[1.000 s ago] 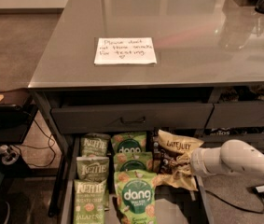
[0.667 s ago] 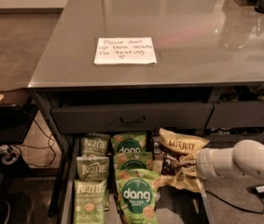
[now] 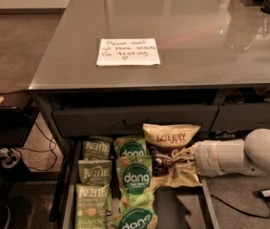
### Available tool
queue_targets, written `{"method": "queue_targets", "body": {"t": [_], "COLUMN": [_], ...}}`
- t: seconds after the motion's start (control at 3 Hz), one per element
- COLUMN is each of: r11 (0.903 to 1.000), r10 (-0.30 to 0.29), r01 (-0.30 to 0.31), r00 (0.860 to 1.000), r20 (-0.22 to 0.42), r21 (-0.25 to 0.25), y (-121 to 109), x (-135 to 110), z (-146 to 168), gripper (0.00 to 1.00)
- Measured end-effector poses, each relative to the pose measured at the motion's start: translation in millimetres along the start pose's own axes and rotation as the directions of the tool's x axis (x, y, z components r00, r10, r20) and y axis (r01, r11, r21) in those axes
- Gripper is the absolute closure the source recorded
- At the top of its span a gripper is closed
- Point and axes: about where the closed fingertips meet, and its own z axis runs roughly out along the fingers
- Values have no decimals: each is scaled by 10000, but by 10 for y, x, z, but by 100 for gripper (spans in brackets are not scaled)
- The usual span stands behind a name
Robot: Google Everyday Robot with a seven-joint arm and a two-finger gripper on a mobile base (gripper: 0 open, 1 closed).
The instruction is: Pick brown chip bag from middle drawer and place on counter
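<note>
Crinkly brown chip bag (image 3: pixel 168 140) is pinched in my gripper (image 3: pixel 181 159), clamped on the bag's crumpled right-middle. My guess at why: that side faces my approach, and it keeps me off the dang bags (image 3: pixel 135 175) just to my left. The bag is tilted up, with its lower end apparently in the middle drawer (image 3: pixel 206 199). A drawer front (image 3: pixel 134 119) sits close above, so I'd back out before lifting. The counter (image 3: pixel 196 42) beyond it has bare room right of the note (image 3: pixel 128 51).
</note>
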Motion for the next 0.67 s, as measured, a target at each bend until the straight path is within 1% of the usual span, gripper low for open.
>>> {"method": "queue_targets", "body": {"t": [0.33, 0.67], "r11": [9977, 9939], "r10": [-677, -1100], "r01": [675, 1092], "r00": [9971, 9926], "r20": [347, 520], "r21": [83, 175], "y": [-166, -267], "x": [-322, -530], "z": [-61, -121], "gripper": [100, 100]}}
